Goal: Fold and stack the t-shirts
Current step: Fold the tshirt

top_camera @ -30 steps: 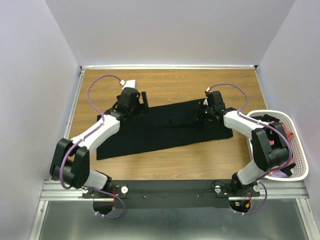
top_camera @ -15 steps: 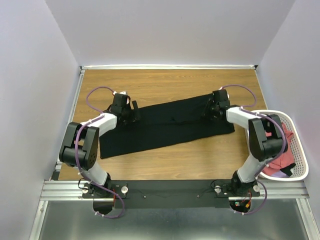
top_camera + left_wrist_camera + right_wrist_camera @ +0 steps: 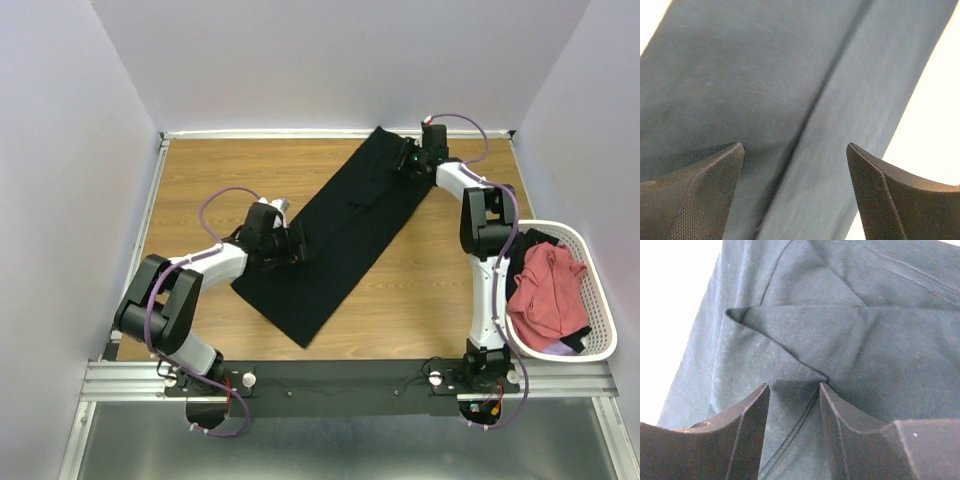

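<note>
Black t-shirt [image 3: 345, 235] runs as a long strip diagonally over the table [image 3: 200, 180], far end near the back right, near end toward the front left. Right gripper [image 3: 408, 160] sits on the far end. In its wrist view the right gripper [image 3: 792, 387] is part open around a pinched ridge of the black t-shirt [image 3: 850, 335], cloth rising into the gap. Left gripper [image 3: 295, 245] is at the strip's left edge, a bit below mid-length. From the left wrist the left gripper [image 3: 795, 150] is released, fingers [image 3: 705, 185] wide apart, black t-shirt [image 3: 765, 75] flat under them, a fold edge running between.

Shirt: plain black, folded lengthwise, smooth, stitched hem visible near the right gripper. Salmon-red t-shirt [image 3: 545, 295] lies crumpled in the basket [image 3: 600, 300] at the right, dark cloth beside it.

A second ago the strip lay nearly crosswise, left to right. Now it has swung diagonal, the right arm is stretched to the back edge, and the left gripper is nearer and further right.
</note>
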You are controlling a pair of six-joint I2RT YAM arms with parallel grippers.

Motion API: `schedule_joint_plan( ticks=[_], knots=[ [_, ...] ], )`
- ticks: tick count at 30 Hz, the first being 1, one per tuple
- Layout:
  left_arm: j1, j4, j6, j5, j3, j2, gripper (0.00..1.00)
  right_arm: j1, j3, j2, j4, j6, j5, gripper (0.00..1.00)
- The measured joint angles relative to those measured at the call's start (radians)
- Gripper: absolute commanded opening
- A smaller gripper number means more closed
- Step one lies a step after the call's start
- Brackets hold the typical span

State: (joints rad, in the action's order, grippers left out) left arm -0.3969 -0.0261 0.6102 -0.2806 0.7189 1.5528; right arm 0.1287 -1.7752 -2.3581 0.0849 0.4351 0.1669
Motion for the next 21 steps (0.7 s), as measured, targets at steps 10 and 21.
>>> schedule_joint_plan(
  ticks=[10,21],
  knots=[
    [-0.15,0.09,0.001,-0.126,0.017,-0.005,0.95,-0.003,-0.265,-0.175,0.037,-0.008,0.241,0.54],
    [-0.238,0.342,-0.026,-0.105,0.113,-0.024,0.98,-0.003,-0.161,-0.08,0.09,-0.063,0.273,0.55]
  ],
)
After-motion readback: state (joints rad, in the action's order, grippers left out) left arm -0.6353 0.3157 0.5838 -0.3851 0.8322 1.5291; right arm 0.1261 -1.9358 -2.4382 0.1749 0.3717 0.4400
